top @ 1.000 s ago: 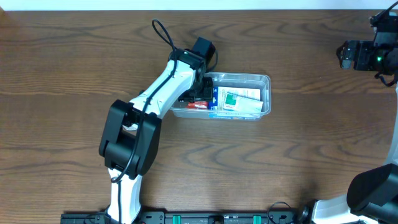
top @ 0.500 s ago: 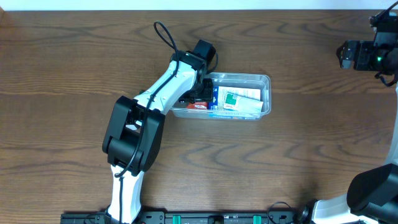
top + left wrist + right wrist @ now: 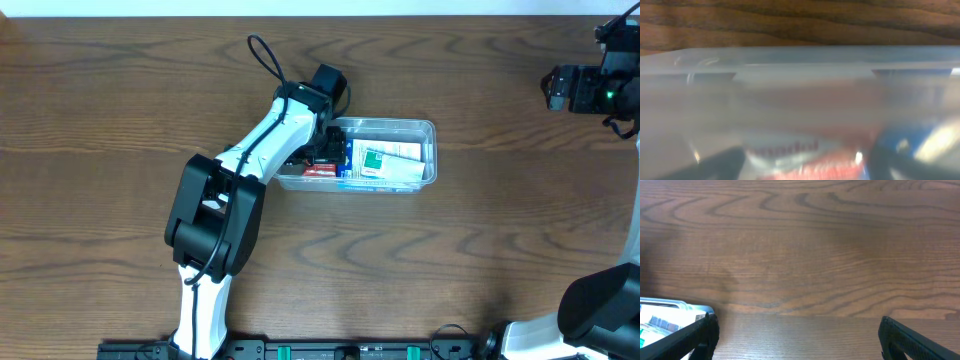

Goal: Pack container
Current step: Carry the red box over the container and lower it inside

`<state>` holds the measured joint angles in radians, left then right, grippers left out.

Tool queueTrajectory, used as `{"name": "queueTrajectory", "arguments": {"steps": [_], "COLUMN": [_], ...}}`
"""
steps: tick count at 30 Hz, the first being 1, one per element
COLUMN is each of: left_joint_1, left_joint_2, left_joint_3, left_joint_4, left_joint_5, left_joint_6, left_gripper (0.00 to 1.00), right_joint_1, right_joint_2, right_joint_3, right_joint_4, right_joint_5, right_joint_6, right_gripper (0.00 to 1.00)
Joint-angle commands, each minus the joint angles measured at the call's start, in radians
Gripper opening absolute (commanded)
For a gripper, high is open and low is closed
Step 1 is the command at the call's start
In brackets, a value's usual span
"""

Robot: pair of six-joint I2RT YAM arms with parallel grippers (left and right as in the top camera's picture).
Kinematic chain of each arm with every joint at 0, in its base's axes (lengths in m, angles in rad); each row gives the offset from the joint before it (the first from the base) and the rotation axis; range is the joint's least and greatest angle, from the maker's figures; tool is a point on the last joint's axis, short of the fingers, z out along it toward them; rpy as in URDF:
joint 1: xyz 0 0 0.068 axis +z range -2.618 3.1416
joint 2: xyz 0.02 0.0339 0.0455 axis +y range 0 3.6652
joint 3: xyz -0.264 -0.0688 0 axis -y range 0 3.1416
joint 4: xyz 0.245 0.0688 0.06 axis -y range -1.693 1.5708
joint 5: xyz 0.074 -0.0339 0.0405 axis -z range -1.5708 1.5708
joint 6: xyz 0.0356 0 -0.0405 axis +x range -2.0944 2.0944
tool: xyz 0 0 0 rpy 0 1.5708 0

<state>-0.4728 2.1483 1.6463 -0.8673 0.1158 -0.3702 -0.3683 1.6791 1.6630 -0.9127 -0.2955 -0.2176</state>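
Observation:
The clear plastic container (image 3: pixel 430 128) lies at the table's middle. It holds a green and white packet (image 3: pixel 385 158), a blue packet (image 3: pixel 345 160) and a red and white packet (image 3: pixel 318 171). My left gripper (image 3: pixel 322 150) reaches down into the container's left end. In the left wrist view the gripper (image 3: pixel 805 167) has the red and white packet (image 3: pixel 800 157) filling the gap between its dark fingers (image 3: pixel 715 165), with the container's rim (image 3: pixel 800 57) just beyond. My right gripper (image 3: pixel 560 88) is open and empty at the far right; in its own view it (image 3: pixel 797 340) faces bare wood.
The container's corner (image 3: pixel 670 305) shows at the lower left of the right wrist view. The left arm's black cable (image 3: pixel 262 55) loops over the table behind the container. The table's far edge (image 3: pixel 320 14) runs along the top.
The left arm's elbow shifted slightly right a second ago and has stayed still since. The container and the right arm have not moved.

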Motion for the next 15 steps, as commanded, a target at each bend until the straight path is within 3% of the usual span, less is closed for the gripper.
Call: {"name": "queueTrajectory", "arguments": {"steps": [1,15], "left_joint_1": [-0.003,-0.003], "left_joint_2": [0.032,-0.024], "left_joint_3": [-0.006,0.080], "left_joint_4": [-0.011,-0.058], "left_joint_5": [0.008,0.007], "left_joint_6": [-0.010,-0.005], "left_gripper": [0.78,0.78], "right_joint_1": [-0.005,-0.005], "right_joint_2": [-0.002,-0.002], "right_joint_3": [0.009,0.009], "right_joint_4": [0.000,0.000], "right_joint_5": [-0.007,-0.007], "right_joint_6": [0.011,0.011], "right_gripper": [0.99,0.99]}}
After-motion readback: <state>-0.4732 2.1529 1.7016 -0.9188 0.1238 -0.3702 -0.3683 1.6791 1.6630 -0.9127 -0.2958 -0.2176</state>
